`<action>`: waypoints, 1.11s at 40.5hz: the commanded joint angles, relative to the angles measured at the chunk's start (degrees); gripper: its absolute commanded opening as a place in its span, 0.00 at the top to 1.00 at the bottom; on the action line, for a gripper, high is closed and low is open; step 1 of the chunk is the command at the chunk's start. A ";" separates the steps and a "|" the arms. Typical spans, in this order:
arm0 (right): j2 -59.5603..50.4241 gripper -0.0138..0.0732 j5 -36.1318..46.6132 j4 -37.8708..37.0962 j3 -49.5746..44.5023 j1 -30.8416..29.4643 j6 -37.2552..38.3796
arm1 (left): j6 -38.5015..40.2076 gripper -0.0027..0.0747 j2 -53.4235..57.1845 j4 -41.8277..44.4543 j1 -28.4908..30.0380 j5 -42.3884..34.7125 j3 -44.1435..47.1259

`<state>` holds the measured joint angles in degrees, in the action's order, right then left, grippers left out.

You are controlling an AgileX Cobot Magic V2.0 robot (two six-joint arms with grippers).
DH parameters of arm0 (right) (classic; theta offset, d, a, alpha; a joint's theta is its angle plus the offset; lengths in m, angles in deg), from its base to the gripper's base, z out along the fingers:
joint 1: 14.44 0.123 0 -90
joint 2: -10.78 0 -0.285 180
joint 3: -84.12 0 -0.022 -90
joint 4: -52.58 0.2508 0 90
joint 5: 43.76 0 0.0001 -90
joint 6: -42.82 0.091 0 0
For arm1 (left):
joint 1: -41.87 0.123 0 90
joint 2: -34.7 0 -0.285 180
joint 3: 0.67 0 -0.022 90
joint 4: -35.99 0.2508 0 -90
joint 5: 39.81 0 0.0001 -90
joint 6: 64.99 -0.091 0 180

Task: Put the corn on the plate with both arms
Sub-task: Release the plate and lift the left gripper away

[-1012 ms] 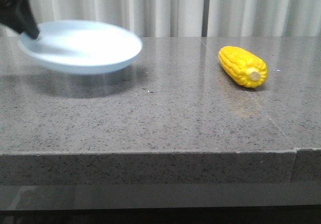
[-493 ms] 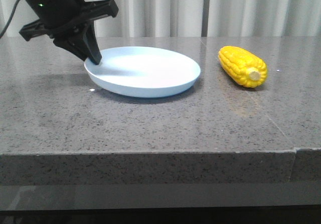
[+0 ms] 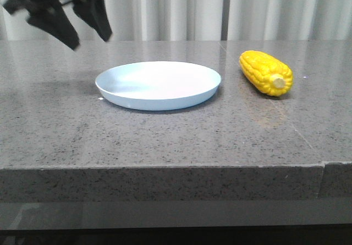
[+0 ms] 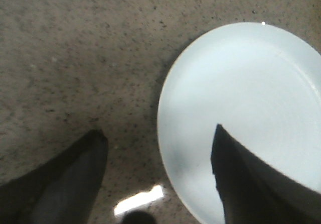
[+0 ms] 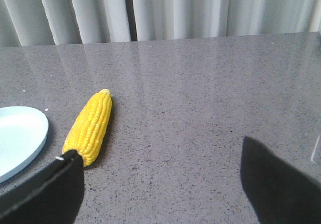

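Observation:
The pale blue-white plate [image 3: 158, 84] lies flat on the grey stone table near its middle. It also shows in the left wrist view [image 4: 241, 108] and at the edge of the right wrist view [image 5: 17, 138]. The yellow corn [image 3: 266, 72] lies on the table to the right of the plate, its pale stem end facing me; it also shows in the right wrist view [image 5: 91, 124]. My left gripper [image 3: 88, 32] is open and empty, raised above the plate's far-left rim [image 4: 156, 133]. My right gripper [image 5: 160, 166] is open and empty over bare table, beside the corn; it is out of the front view.
Pale curtains hang behind the table. The table's front edge [image 3: 165, 168] runs across the front view, with a seam [image 3: 322, 165] at the right.
My left gripper carried the plate rightward from the far left, set it down near the middle, let go and rose up to the left. The corn has not moved.

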<state>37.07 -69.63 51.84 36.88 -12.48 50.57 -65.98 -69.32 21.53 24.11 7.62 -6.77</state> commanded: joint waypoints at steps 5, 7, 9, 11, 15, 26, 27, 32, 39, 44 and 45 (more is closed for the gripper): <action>0.70 0.09 4.91 -0.13 2.24 -0.30 -0.42 | 3.26 0.45 10.22 7.35 2.83 0.80 -0.19; 0.70 0.09 4.91 -0.13 2.24 -0.30 -0.42 | 4.33 0.51 12.53 10.06 3.70 0.80 1.36; 0.70 0.09 4.91 -0.13 2.24 -0.30 -0.42 | 4.58 0.60 15.05 11.54 4.64 0.93 3.22; 0.70 0.09 4.91 -0.13 2.24 -0.30 -0.42 | 4.58 0.68 18.08 11.96 5.81 0.81 5.68; 0.70 0.09 4.91 -0.13 2.24 -0.30 -0.42 | 4.58 0.83 24.08 12.23 7.23 -0.43 10.59; 0.70 0.09 4.91 -0.13 2.24 -0.30 -0.42 | 4.58 0.99 39.68 11.03 7.33 -10.67 26.42; 0.70 0.09 4.91 -0.13 2.24 -0.30 -0.42 | 4.58 0.99 41.49 11.03 7.33 -11.47 28.15; 0.70 0.09 4.91 -0.13 2.24 -0.30 -0.42 | 3.68 0.99 49.71 11.24 7.33 -16.76 35.93; 0.70 0.09 4.91 -0.13 2.24 -0.30 -0.42 | 2.24 0.99 64.14 11.27 7.33 -24.85 47.41; 0.70 0.09 4.91 -0.13 2.24 -0.30 -0.42 | 0.99 0.99 73.27 11.85 7.33 -26.69 53.34; 0.70 0.09 4.91 -0.13 2.24 -0.30 -0.42 | 0.64 0.99 75.32 11.85 7.33 -26.83 54.50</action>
<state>37.07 -69.63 51.84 36.88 -12.48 50.57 -64.00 1.06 33.45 31.38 -13.29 46.22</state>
